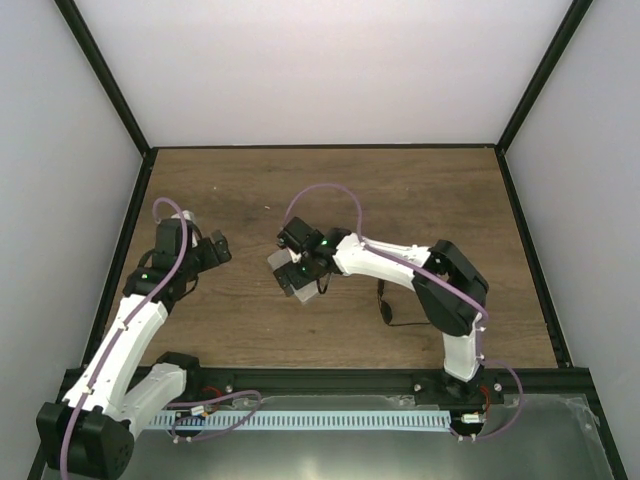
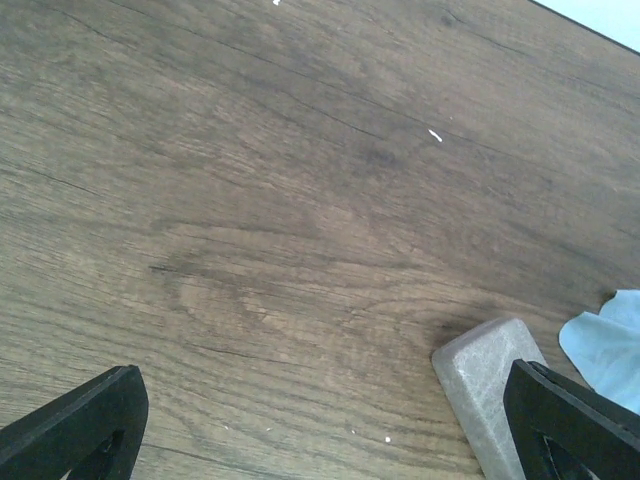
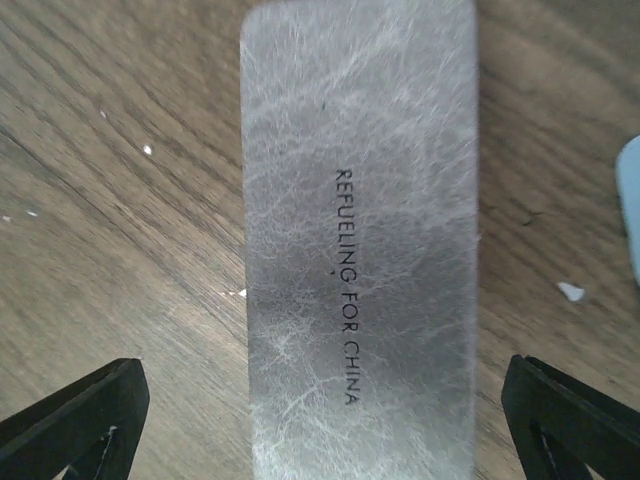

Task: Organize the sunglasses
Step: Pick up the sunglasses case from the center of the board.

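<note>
**Spread grippers about the case, sunglasses lying apart**

Right wrist view: the black fingers point(image 3: 90, 415) of the right gripper point(image 3: 322, 410) fill the lower corners and are spread wide. The grey case point(image 3: 360, 250) lies lengthwise between them, and neither finger touches it. Its upper face reads "REFUELING FOR CHINA". A sliver of pale blue cloth point(image 3: 631, 205) shows at the right edge, apart from the case.

Left wrist view: the left gripper point(image 2: 322, 420) is also spread wide and holds nothing, with bare wooden table point(image 2: 280, 200) beneath it. One rounded corner of the case point(image 2: 485, 385) appears just inside the right-hand finger. The cloth point(image 2: 608, 345) lies near the case, but whether the two touch cannot be told.

Top view: the right gripper point(image 1: 303, 280) hangs over the case point(image 1: 281, 264) at mid-table. The left gripper point(image 1: 216, 247) is to its left, turned towards the case and clear of it. The sunglasses point(image 1: 384, 305) show as a thin black outline on the table point(image 1: 400, 190). They lie just beside the right arm's forearm, to the right of the case, partly hidden by the arm and held by neither gripper. They are too small to show whether they are folded.
</note>
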You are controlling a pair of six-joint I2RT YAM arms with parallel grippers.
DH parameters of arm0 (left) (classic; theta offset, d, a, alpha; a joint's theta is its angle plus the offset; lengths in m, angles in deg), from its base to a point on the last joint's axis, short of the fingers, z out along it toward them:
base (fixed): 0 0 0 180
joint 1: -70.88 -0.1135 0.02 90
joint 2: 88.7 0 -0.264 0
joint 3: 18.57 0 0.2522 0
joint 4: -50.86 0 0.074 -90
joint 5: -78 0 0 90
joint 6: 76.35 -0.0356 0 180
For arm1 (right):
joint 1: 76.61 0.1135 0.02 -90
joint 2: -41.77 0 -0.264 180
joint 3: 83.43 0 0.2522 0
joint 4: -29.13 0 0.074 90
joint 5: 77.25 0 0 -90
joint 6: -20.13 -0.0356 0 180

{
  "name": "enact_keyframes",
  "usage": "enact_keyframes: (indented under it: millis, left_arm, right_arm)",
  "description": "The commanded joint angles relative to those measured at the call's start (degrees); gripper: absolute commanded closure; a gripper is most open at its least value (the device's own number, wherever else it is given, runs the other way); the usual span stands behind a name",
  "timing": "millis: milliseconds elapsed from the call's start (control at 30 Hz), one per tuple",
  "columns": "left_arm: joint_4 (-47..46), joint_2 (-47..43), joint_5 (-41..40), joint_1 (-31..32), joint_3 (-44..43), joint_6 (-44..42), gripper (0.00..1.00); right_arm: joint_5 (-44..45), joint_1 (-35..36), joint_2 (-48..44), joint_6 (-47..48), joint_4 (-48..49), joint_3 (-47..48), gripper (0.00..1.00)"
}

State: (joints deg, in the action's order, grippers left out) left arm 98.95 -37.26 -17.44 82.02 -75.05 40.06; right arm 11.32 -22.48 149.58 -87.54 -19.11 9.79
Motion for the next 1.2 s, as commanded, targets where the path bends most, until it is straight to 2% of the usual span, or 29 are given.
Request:
enact_keyframes:
  millis: [0, 167, 333, 467, 633, 933, 1167]
  left_arm:
    - [0.6, -0.8, 2.6, -0.2, 0.4, -1.3, 0.00]
    - [1.6, -1.1, 2.6, -0.2, 1.3, -1.4, 0.00]
    - [1.7, -1.2, 2.1, -0.2, 1.2, -1.2, 0.00]
    - [1.8, -0.7, 2.0, -0.2, 1.4, -1.2, 0.00]
    - [1.5, -0.1, 2.0, -0.3, 1.3, -1.2, 0.00]
    - [1.4, 0.9, 1.8, -0.2, 1.1, -1.5, 0.00]
    - [1.5, 0.7, 1.6, -0.2, 1.5, -1.4, 0.00]
  right_arm:
    - [0.0, 1.2, 2.6, 0.0, 0.1, 1.7, 0.01]
    - [0.9, 1.5, 4.1, 0.3, -0.8, 3.0, 0.06]
    - [2.9, 1.5, 5.2, 0.5, -1.9, 4.3, 0.20]
    - [4.0, 1.5, 5.9, 0.5, -2.0, 4.2, 0.20]
    - [4.9, 1.5, 6.5, 1.1, -1.7, 4.1, 0.14]
    - [4.7, 1.5, 7.6, 1.7, -1.2, 4.9, 0.16]
    - [4.8, 1.5, 7.3, 1.1, -1.6, 4.9, 0.30]
